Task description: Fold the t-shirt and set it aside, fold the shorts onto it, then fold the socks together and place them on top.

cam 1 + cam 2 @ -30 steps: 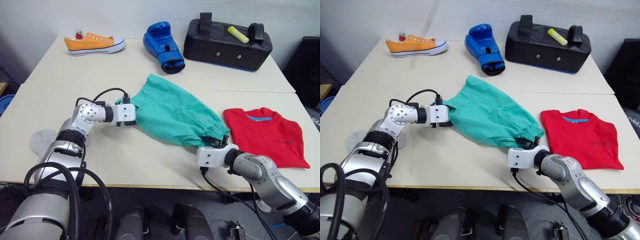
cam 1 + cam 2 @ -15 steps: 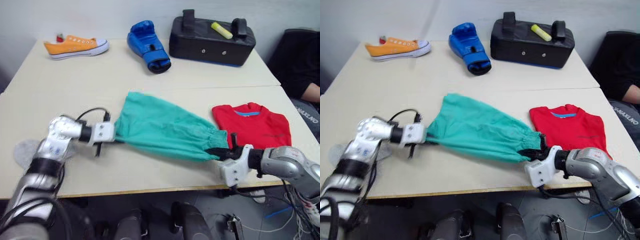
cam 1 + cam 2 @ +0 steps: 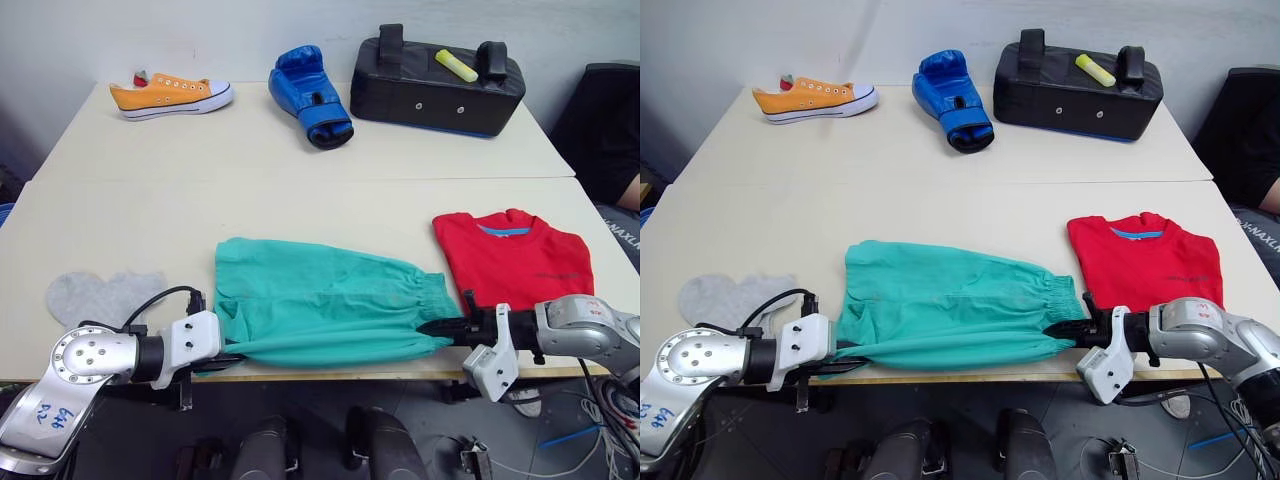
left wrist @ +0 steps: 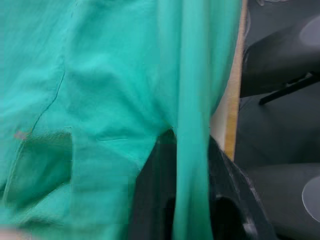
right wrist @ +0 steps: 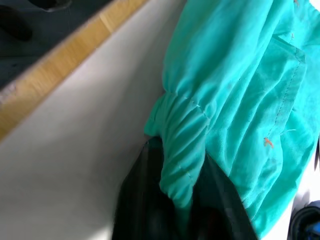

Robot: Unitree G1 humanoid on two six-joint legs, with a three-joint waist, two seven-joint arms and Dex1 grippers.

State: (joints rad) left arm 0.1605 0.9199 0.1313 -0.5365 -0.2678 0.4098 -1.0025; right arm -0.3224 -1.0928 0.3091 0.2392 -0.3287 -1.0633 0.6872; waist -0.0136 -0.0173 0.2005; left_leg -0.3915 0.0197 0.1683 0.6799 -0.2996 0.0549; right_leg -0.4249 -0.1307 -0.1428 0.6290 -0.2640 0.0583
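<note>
the t-shirt [image 3: 515, 263] lay folded at right. both grippers, left [image 3: 232, 357] and right [image 3: 437, 327], pinched the shorts [image 3: 320, 310] at lower centre, unfolded; the socks [image 3: 95, 297] waited at left.

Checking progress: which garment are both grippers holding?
The teal shorts, gripped at both ends along the near table edge; the red t-shirt and grey socks lie untouched.

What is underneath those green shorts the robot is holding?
Under the shorts only the pale table shows around their edges; whatever lies beneath the cloth is covered. The left gripper and right gripper pinch their near corners at the table edge.
</note>
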